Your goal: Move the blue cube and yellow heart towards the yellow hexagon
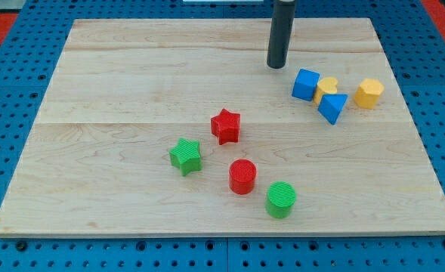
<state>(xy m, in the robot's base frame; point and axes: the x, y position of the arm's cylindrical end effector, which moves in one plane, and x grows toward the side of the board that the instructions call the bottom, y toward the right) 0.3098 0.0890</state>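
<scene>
Standing upright near the view's top, the dark rod comes down to the wooden board [131, 75], and my tip [276, 66] rests on the wood just above and to the left of the blue cube [306, 84], close to it but not touching. This arm has no jaws at all, only the rod, so nothing is gripped. The blue cube sits at the view's right side, and the yellow heart [328, 85] is pressed against its right side, partly hidden. Directly below the heart lies the blue triangular block [332, 107], touching it or nearly so; I cannot tell which. The yellow hexagon [369, 93] is a little further to the right, near the heart with a small gap between. Well apart, in the middle and lower part of the board, are the red star [226, 125], the green star [186, 156], the red cylinder [242, 177] and the green cylinder [281, 199].
</scene>
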